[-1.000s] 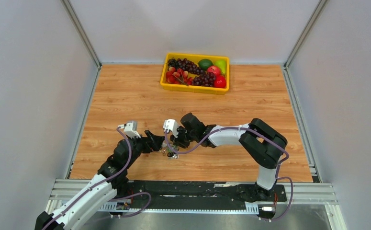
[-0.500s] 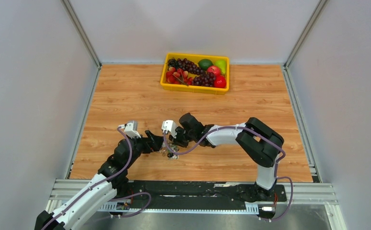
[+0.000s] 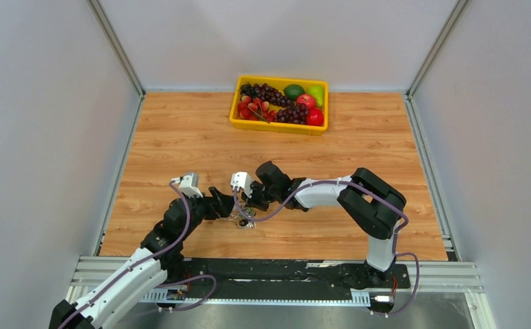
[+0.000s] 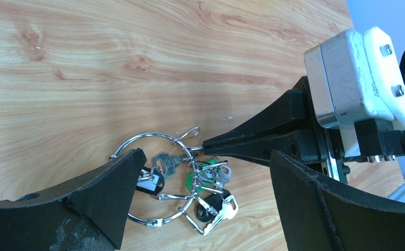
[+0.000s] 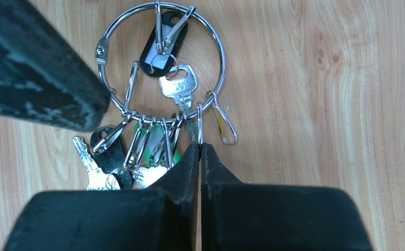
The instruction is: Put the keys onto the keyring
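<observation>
The large silver keyring (image 5: 219, 52) lies flat on the wooden table, also in the left wrist view (image 4: 147, 136). Several wire clips hang keys on it: a green-headed key (image 5: 149, 150), a black-headed key (image 5: 111, 155), a plain silver key (image 5: 181, 85) and a black tag (image 5: 163, 46). My right gripper (image 5: 200, 147) is shut on one thin wire clip (image 5: 199, 123) at the ring's edge. My left gripper (image 4: 205, 157) is open, its fingers (image 4: 108, 191) either side of the key bunch (image 4: 210, 191). In the top view both grippers meet over the keys (image 3: 243, 221).
A yellow bin (image 3: 278, 128) of fruit stands at the back centre of the table. Grey walls close in the left, right and back sides. The right arm's white camera housing (image 4: 354, 78) is close to my left gripper.
The right arm has shifted slightly left, and its gripper has just closed on the clip. The left gripper stays open by the keys.
</observation>
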Action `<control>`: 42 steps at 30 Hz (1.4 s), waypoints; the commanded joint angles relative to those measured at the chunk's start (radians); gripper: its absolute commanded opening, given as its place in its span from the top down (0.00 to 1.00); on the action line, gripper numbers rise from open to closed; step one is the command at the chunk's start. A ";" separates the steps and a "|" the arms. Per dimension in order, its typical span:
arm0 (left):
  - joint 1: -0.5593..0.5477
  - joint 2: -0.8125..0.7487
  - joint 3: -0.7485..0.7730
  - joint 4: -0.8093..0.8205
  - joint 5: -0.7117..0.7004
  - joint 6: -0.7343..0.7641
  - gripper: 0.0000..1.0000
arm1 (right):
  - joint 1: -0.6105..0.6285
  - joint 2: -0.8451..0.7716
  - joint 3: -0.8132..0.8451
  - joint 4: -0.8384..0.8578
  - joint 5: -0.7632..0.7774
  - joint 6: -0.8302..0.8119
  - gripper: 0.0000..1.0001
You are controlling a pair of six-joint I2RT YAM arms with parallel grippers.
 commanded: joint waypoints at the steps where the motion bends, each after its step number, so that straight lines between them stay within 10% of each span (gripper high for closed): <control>1: 0.007 -0.018 0.032 0.036 0.070 0.034 0.00 | 0.012 -0.069 0.035 -0.030 -0.027 0.036 1.00; 21: 0.007 -0.251 0.187 -0.090 0.434 0.127 0.00 | 0.077 -0.453 0.078 -0.420 0.053 0.264 1.00; 42: 0.005 -0.178 0.203 0.269 0.614 0.220 0.00 | 0.076 -0.496 0.497 -0.976 0.041 0.558 1.00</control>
